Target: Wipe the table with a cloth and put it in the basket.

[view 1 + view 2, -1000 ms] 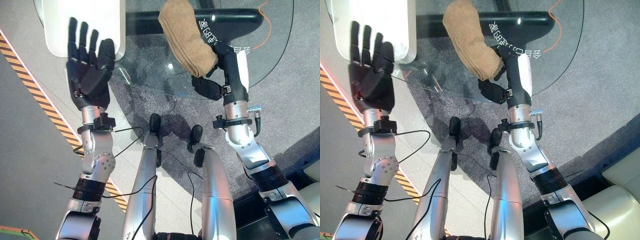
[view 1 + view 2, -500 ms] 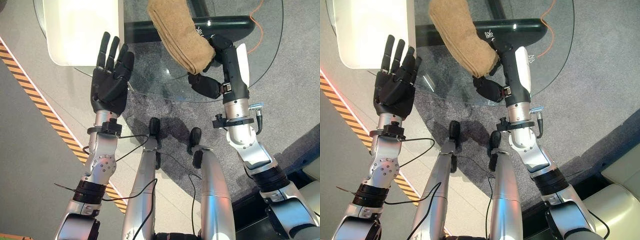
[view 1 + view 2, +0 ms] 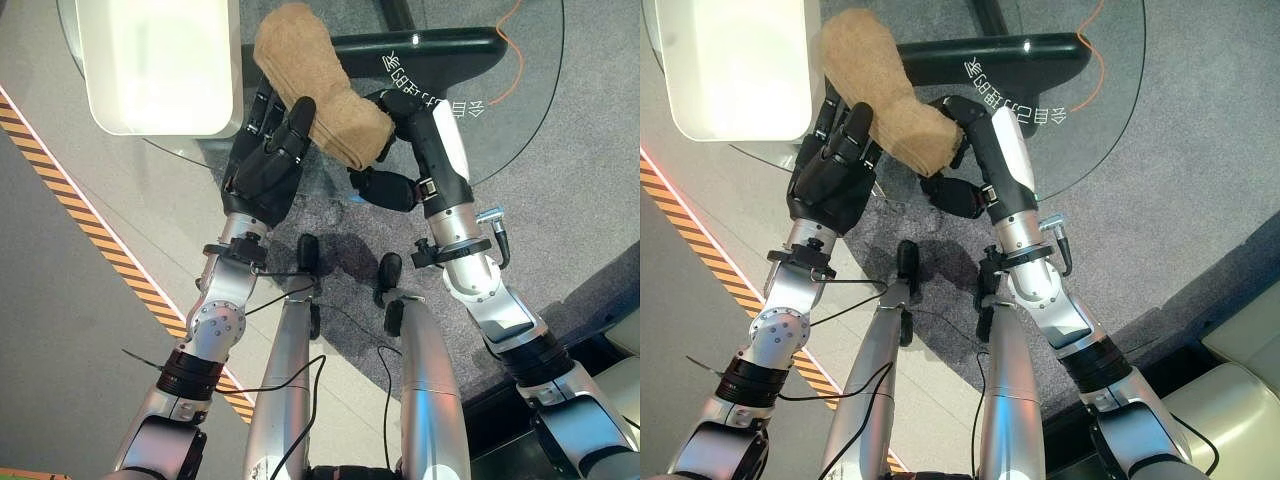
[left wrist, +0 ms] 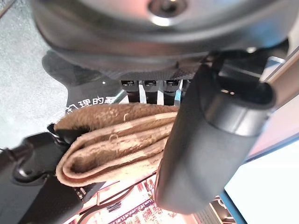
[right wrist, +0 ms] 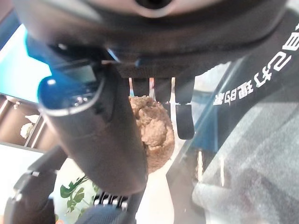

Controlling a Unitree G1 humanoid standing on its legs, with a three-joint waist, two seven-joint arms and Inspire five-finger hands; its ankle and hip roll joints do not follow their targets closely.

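Head-camera views, looking down. A round clear glass counter fills the upper field, with a grey carpeted floor showing under it. A folded tan terry cloth, rolled into a thick pad, lies over the counter near its 6 o'clock rim, running from 11 o'clock to 5 o'clock. The right hand holds the cloth's 5 o'clock end, thumb below and fingers over it; in the right wrist view the fingers curl round the cloth. The left hand meets the cloth from 8 o'clock, its thumb and fingers still open at the folded edge in the left wrist view. A white rounded rectangular plastic basket stands at 10 o'clock, apart from the cloth. A black curved counter base shows through the glass at 12 o'clock.
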